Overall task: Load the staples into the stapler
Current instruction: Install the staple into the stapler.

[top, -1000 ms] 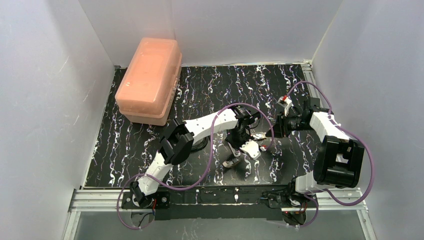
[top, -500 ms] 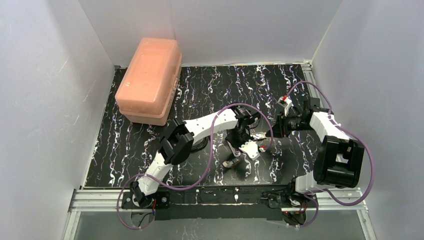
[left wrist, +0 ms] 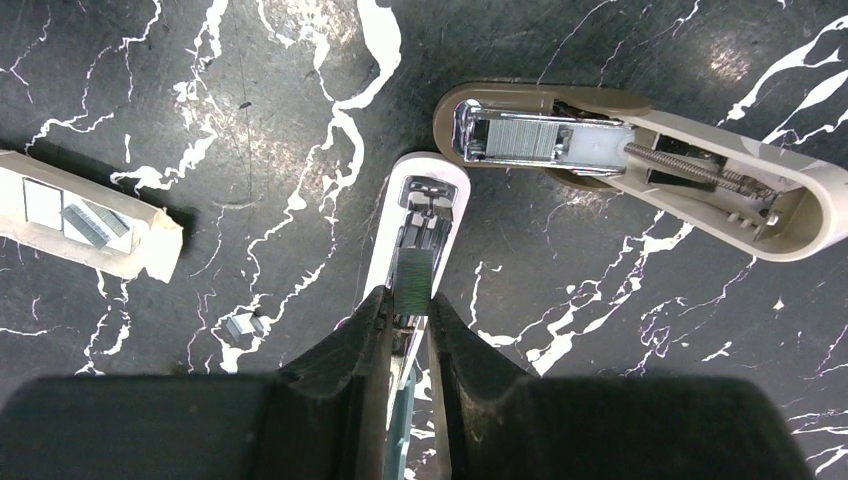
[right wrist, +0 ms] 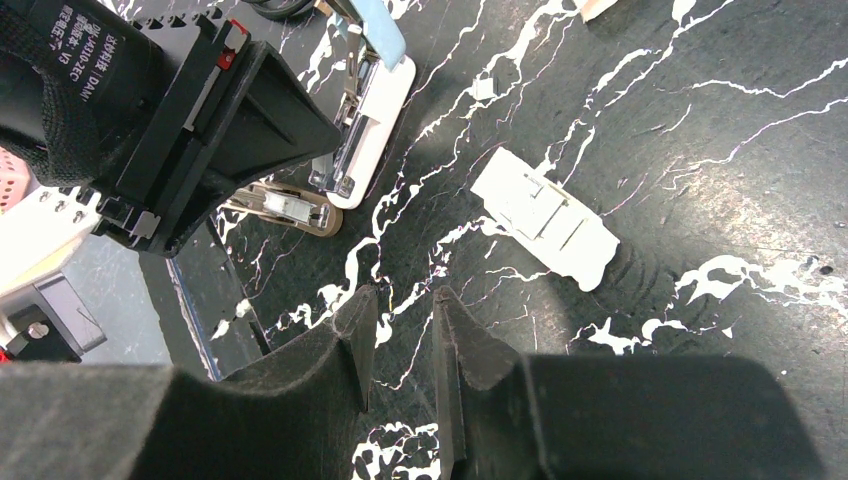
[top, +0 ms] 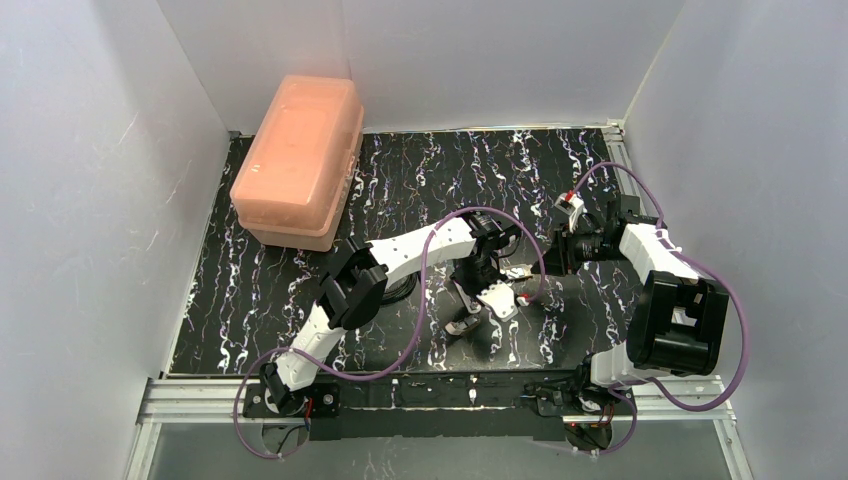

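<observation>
In the left wrist view my left gripper [left wrist: 408,300] is shut on a short dark silvery strip of staples [left wrist: 412,275]. It holds the strip over the silver channel of the opened stapler [left wrist: 425,205], whose light-blue part shows between my fingers below. The tan cardboard sleeve [left wrist: 85,225], with more staples in it, lies to the left. In the right wrist view the stapler [right wrist: 368,120] lies ahead to the left under the left gripper. My right gripper [right wrist: 403,300] is empty over the mat, its jaws a narrow gap apart.
A beige oblong [left wrist: 640,170] with a staple strip and a spring inside lies in front of the stapler. A small white block [right wrist: 545,220] lies ahead of the right gripper. Loose staple bits [left wrist: 240,325] lie on the mat. A pink lidded box [top: 298,160] stands at the back left.
</observation>
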Robot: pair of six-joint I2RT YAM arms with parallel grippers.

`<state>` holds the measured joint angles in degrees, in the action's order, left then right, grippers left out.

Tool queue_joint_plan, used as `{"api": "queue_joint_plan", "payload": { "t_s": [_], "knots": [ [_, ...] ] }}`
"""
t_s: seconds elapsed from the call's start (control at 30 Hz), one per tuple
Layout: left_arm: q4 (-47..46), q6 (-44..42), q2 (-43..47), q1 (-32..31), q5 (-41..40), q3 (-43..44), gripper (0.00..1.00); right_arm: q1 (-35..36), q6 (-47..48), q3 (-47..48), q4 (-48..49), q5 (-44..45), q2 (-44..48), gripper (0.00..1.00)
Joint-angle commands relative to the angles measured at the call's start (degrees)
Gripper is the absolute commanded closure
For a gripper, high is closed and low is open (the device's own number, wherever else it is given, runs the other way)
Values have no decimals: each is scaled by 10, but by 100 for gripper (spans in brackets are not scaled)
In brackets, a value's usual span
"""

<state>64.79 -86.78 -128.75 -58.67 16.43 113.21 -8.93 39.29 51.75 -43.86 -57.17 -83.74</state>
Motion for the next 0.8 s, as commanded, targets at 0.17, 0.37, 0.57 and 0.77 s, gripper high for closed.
{"api": "queue_joint_plan", "payload": {
  "t_s": [0.17, 0.37, 0.57, 0.77],
  "knots": [
    [22, -20, 43, 4, 40, 6, 100, -2, 10, 21, -15, -13, -2, 65],
    [23, -22, 45, 7, 41, 5, 100, -2, 11, 21, -14, -13, -3, 65],
    [23, -27, 44, 8, 27, 2, 100, -2, 11, 21, -14, -13, -3, 65],
    [23, -31, 46, 8, 22, -2, 100, -2, 11, 22, -15, -13, -3, 65]
  ]
}}
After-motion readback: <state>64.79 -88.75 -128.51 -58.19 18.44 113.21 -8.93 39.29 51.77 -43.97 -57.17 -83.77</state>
